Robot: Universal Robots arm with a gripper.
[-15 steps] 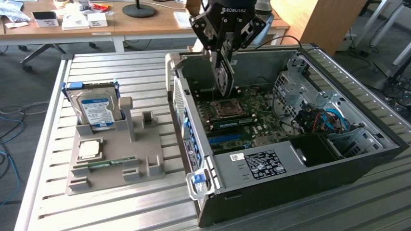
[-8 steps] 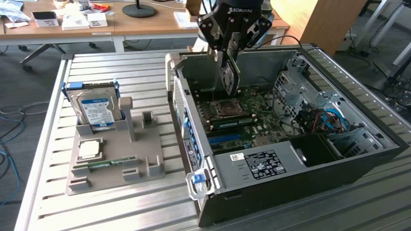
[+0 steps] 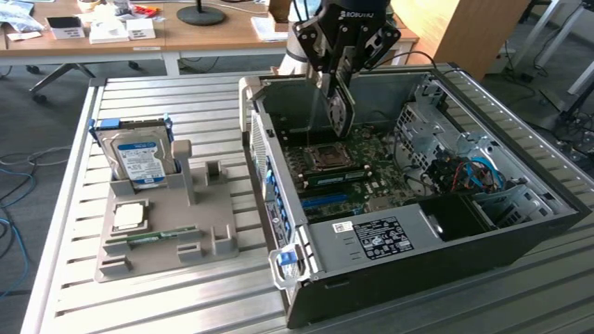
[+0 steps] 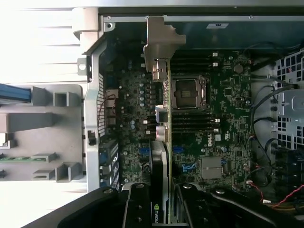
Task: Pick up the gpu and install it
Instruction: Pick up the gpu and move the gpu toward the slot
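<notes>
The gpu hangs on edge inside the open computer case, above the green motherboard near the CPU socket. My gripper is shut on the card's upper edge. In the wrist view the gpu shows edge-on as a thin green line with its black cooler on one face. Its silver end bracket points toward the case's rear wall. The gripper clamps it between two black fingers. The card's lower edge is well above the board and does not touch it.
A grey holder tray lies on the slatted table at the exterior view's left, carrying a silver hard drive, a CPU chip and a memory stick. Case walls, a drive cage and loose cables surround the board.
</notes>
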